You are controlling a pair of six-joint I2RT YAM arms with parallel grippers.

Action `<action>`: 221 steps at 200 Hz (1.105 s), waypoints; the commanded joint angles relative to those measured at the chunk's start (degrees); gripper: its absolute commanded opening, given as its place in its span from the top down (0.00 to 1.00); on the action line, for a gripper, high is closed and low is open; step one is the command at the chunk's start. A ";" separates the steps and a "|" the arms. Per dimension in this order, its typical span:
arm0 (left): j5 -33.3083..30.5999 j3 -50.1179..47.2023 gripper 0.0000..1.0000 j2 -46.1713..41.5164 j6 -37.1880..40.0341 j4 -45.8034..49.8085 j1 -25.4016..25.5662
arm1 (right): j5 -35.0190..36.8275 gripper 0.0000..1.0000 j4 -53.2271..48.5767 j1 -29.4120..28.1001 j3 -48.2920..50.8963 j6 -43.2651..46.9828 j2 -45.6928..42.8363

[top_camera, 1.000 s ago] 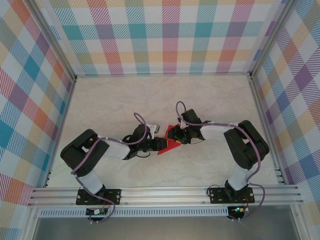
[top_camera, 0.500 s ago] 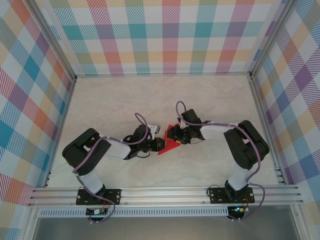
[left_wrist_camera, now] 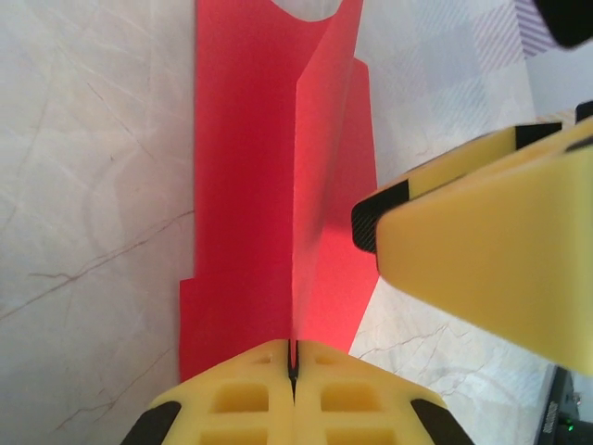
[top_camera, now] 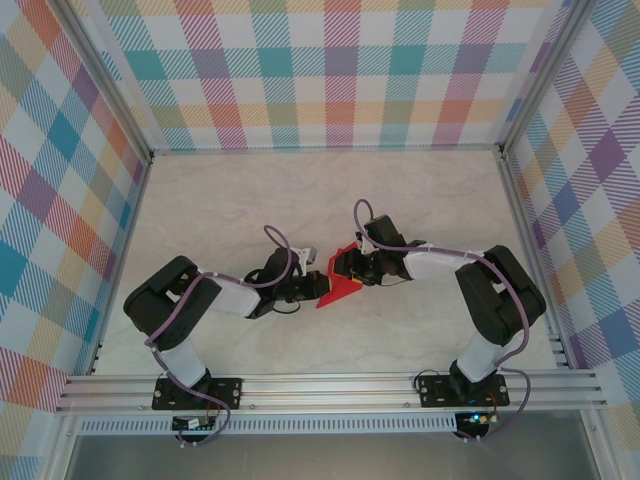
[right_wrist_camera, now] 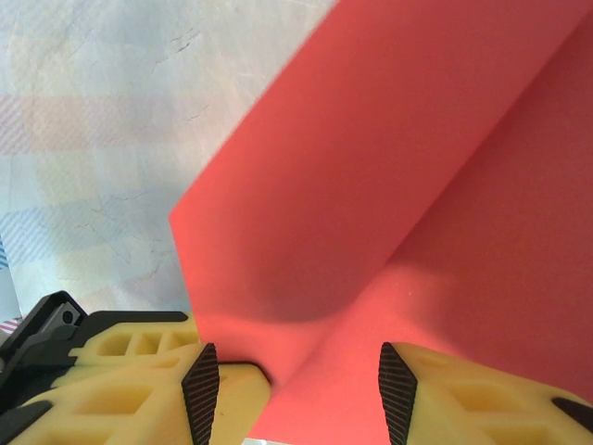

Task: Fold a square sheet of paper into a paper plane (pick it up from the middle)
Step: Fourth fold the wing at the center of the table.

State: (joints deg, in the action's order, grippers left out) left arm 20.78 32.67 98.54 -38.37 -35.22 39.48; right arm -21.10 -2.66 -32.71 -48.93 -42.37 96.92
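The left gripper [top_camera: 318, 288] lies low over the pale marble-patterned table [top_camera: 200, 200], near its middle, pointing right. A second ago its yellow fingers stood apart. Now they are pressed together on the thin, bright red square sheet of paper [top_camera: 340, 290]. In the left wrist view the left gripper [left_wrist_camera: 293, 375] pinches the near end of an upright ridge in the sheet [left_wrist_camera: 241, 185], and the rest of the paper lies flat on the table to either side of that ridge.

The sheet itself sits where it sat before, at the middle of the table between the two grippers.

The right gripper [top_camera: 347, 268] meets the paper from the right and slightly farther back. One of its yellow fingers [left_wrist_camera: 482, 269] hangs just beside the raised flap in the left wrist view. In the right wrist view its black-padded jaws stand apart, as they did a second ago. The crease of the red sheet [right_wrist_camera: 389, 167] runs into the gap of the right gripper [right_wrist_camera: 298, 397]. Whether the pads press the paper cannot be told. The right arm's elbow has swung slightly outward to the right.
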 commanded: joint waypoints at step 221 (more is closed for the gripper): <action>5.00 -0.40 0.83 2.94 -7.90 -2.85 -1.87 | 6.03 0.48 -11.43 0.19 -6.43 -0.87 8.56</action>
State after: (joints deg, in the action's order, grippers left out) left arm 24.12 32.45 102.26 -46.13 -39.48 38.41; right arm -20.18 -8.69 -32.73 -54.87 -42.85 103.13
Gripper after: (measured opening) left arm 0.141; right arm 0.522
